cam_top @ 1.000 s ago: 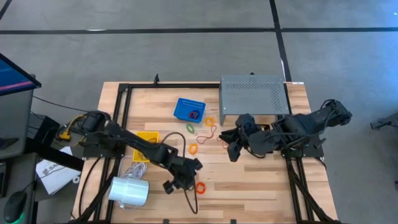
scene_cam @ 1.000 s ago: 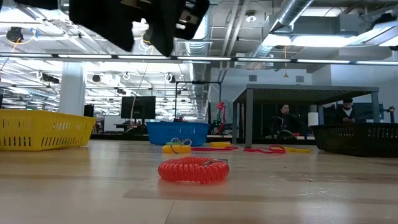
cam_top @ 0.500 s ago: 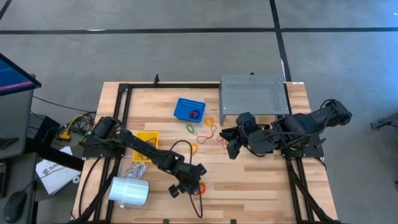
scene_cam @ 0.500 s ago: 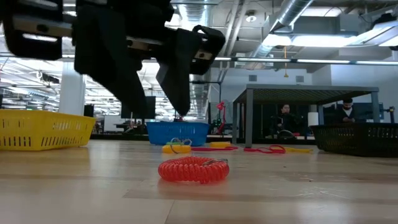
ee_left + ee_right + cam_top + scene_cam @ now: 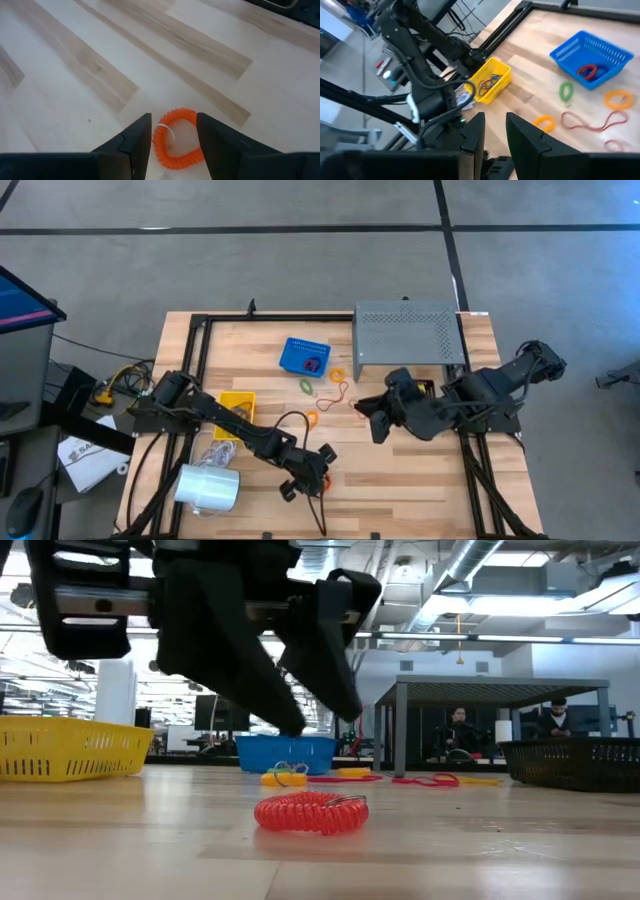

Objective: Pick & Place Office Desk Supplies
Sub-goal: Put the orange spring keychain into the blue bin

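Left gripper [image 5: 172,145] low over orange coil band [image 5: 177,137] near bottom centre of high view, jaws apart, straddling band, not gripping. Band flat on table [image 5: 400,470]. Right gripper [image 5: 368,420] hovering right of centre, jaws narrow w/ gap, empty. Blue basket [image 5: 304,355] & yellow basket [image 5: 236,412] w/ bands inside; loose bands mid-table

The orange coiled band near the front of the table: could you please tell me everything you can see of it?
The orange coiled band is a stretchy spiral loop that looks like plastic, with a thin pale metal ring threaded on one side. It lies flat on the bare wooden table, near the front edge and apart from the other bands. The left gripper hangs just above it, open, one finger on each side. Nothing but the table can be seen touching it.
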